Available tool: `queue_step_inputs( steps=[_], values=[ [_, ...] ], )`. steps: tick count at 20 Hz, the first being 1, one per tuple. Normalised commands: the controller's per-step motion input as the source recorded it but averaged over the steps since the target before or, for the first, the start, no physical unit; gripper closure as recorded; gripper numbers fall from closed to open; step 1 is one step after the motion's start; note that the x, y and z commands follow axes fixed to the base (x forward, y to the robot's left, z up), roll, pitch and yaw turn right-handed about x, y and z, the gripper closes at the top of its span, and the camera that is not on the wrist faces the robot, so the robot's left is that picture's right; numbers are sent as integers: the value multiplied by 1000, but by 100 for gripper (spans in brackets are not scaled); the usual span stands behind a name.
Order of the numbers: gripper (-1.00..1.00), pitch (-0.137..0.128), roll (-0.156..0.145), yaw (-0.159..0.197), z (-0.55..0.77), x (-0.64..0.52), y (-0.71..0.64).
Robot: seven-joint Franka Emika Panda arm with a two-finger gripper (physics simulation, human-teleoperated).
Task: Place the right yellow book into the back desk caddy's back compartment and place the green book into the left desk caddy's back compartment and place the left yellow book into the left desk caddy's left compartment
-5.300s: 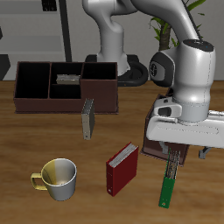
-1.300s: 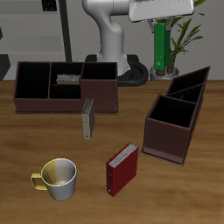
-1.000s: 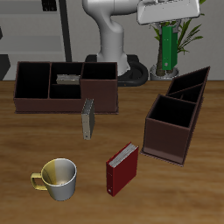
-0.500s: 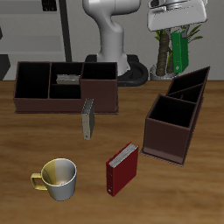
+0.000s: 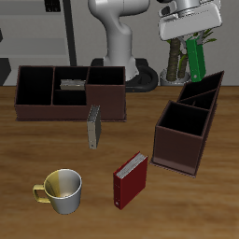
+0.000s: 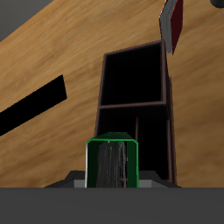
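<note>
My gripper (image 5: 191,39) is high above the table, shut on the upper end of the green book (image 5: 197,58). The book hangs tilted over the far, lower bins of the left desk caddy (image 5: 177,149). The wrist view looks down past the green book (image 6: 112,162) into that caddy's dark compartments (image 6: 131,106). The right yellow book (image 5: 73,85) stands upright in a middle bin of the back desk caddy (image 5: 56,110). On the table, just in front of that caddy, stands the left yellow book (image 5: 93,127) on edge.
A red book (image 5: 131,179) lies near the table's front edge, also seen in the wrist view as the red book (image 6: 172,22). A yellow-and-white mug (image 5: 61,189) stands near the front edge. A potted plant (image 5: 175,56) is behind the gripper.
The green book was lifted off the table and carried high toward the back. In the last half second it shifted slightly over the left desk caddy and tilted more.
</note>
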Motion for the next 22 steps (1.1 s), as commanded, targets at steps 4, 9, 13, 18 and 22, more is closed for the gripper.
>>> queue_step_inputs(
  steps=[4,9,13,18,22],
  values=[
    [100,-7,-12,11,25,190,-64],
    [100,7,-32,9,-46,242,-79],
    [100,51,-68,7,-106,216,33],
    [100,39,-102,-10,-10,97,160],
    [100,38,-188,-43,162,-133,274]
  ],
)
